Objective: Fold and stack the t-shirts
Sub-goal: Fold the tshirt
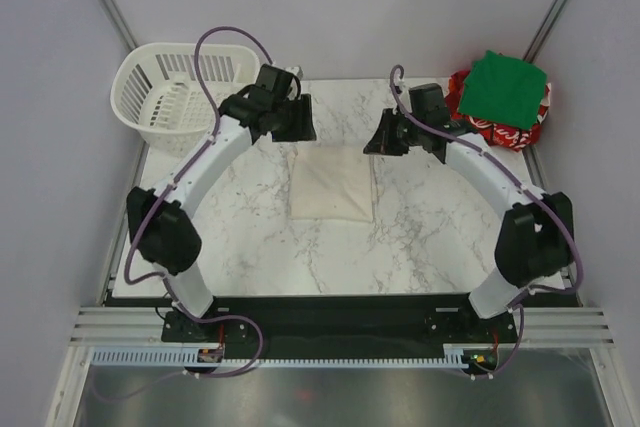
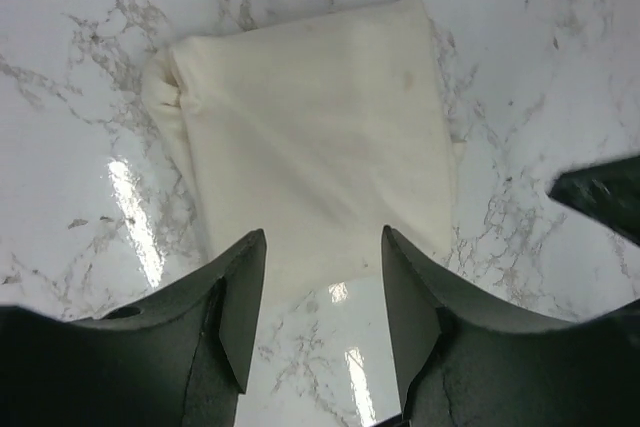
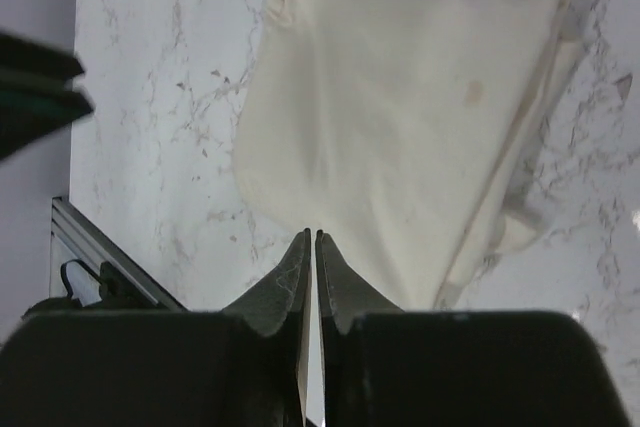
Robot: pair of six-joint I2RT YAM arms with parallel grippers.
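A cream t-shirt (image 1: 332,185) lies folded into a rectangle on the marble table (image 1: 440,237) between the two arms. It also shows in the left wrist view (image 2: 320,137) and in the right wrist view (image 3: 410,117). My left gripper (image 1: 299,127) hovers above the shirt's far left edge, open and empty (image 2: 322,247). My right gripper (image 1: 379,139) hovers just beyond the shirt's far right corner, shut with nothing between the jaws (image 3: 311,237). A folded green t-shirt (image 1: 503,87) lies on a red t-shirt with white lettering (image 1: 500,133) at the back right corner.
A white slotted plastic basket (image 1: 168,92) stands at the back left corner of the table. Grey walls enclose the table on three sides. The black base rail (image 1: 320,319) runs along the near edge.
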